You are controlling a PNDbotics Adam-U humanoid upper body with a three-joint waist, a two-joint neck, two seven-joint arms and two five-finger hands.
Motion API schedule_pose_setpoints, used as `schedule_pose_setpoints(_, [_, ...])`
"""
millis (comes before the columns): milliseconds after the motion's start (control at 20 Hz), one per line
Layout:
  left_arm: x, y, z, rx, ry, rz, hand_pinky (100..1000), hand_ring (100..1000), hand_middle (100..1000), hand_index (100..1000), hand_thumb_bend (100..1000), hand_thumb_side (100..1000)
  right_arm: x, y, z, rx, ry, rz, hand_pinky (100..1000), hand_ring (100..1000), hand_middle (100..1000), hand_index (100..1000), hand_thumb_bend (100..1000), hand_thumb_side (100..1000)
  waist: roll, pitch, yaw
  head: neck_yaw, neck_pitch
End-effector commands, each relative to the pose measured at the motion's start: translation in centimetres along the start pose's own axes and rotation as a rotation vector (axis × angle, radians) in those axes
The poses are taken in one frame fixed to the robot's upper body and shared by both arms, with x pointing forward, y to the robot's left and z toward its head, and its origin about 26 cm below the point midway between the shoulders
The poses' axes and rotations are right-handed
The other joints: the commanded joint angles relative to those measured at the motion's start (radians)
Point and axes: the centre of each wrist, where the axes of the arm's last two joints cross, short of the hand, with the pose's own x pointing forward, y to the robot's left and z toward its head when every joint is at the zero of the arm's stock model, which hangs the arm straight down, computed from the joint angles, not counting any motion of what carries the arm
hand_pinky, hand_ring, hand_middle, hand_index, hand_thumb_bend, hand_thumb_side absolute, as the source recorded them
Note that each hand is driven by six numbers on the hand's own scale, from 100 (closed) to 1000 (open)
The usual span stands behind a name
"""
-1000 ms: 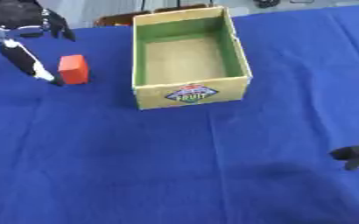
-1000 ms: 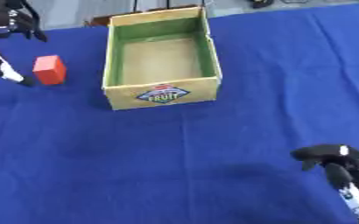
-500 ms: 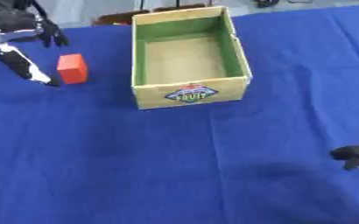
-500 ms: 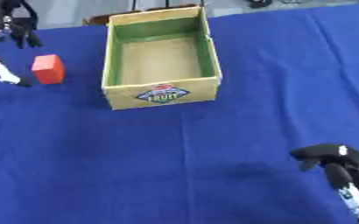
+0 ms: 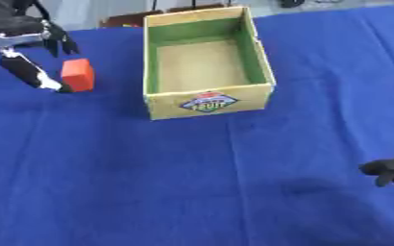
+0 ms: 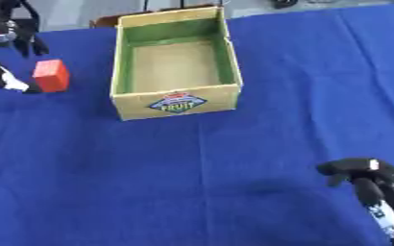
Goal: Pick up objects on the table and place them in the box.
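the left hand [image 5: 19, 38] is spread wide at the table's far left, its thumb tip low against the left side of the red block [image 5: 78, 75] and its other fingers hanging apart above and behind it, so the block sits in the gap but is not clasped. the block rests on the blue tablecloth [image 5: 192, 173] just left of the open cardboard box [image 5: 205, 62], which has green inner walls, a fruit label on its near side and nothing inside. the right hand [image 6: 370, 180] lies idle near the lower right corner with its fingers loosely bent, holding nothing.

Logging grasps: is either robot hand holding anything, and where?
Nothing is held. The left robot hand straddles the red block without closing; the right robot hand is idle.
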Motion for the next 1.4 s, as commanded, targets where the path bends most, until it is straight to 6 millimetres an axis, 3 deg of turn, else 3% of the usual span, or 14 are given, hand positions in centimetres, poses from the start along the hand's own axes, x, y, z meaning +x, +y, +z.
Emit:
schedule_pose_setpoints(50, [-0.3, 1.7, 0.7, 0.022, -0.009, -0.034, 666, 590, 644, 815, 568, 432, 0.4, -0.3, -0.2, 0.011, -0.011, 0.023, 802, 762, 527, 756, 100, 606, -0.003, -0.017, 0.001, -0.003, -0.004])
schedule_pose_setpoints(1400, [0.1, 0.3, -0.5, 0.035, 0.038, -0.065, 664, 590, 647, 814, 559, 467, 0.4, -0.2, -0.4, 0.009, -0.015, 0.023, 802, 761, 526, 755, 100, 610, 0.000, -0.006, -0.013, -0.010, -0.007])
